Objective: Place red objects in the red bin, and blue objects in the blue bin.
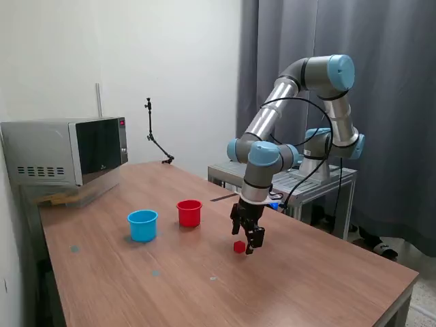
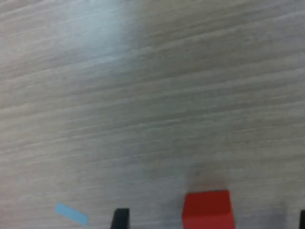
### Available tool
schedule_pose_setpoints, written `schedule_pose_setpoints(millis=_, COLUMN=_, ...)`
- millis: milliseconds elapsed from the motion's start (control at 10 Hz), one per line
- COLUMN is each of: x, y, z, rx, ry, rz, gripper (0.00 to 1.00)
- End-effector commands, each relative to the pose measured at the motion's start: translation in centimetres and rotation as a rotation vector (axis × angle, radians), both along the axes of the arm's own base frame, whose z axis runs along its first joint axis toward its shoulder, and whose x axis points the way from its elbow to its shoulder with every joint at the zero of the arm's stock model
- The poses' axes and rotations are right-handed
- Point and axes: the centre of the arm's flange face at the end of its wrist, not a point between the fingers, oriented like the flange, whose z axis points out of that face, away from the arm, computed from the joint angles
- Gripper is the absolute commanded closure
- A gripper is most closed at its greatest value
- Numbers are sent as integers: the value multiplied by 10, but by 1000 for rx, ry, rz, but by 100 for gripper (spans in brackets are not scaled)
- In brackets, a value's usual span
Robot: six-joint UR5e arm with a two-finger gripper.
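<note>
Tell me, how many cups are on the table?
2: the blue cup toward the exterior view's left, the red cup just right of it. None seem hidden.

The wooden table (image 1: 204,286) carries a microwave (image 1: 68,151), a light blue cup (image 1: 142,225), a red cup (image 1: 189,212) and a red cube (image 1: 238,246).

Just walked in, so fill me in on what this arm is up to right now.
The UR5e arm has its gripper down at the wooden table, right at a small red cube. In the wrist view the cube sits between the dark fingertips, which look apart from it. The red cup and light blue cup stand upright further along the table; what they hold cannot be seen.
</note>
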Motion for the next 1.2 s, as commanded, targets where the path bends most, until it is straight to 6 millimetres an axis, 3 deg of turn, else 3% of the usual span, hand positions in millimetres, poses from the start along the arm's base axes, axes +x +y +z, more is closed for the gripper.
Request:
schedule_pose_setpoints(millis=0, x=4, y=-3, z=-4, rx=-24, ry=-20, rz=81, gripper=0)
schedule_pose_setpoints(millis=100, x=7, y=-9, z=-9, rx=-89, ry=-41, rz=171, gripper=0)
schedule_pose_setpoints(millis=600, x=5, y=-5, z=-9, rx=-98, ry=-33, rz=194, gripper=0)
schedule_pose_setpoints(millis=1100, x=-7, y=25, z=-5, rx=-102, ry=-27, rz=183, gripper=0)
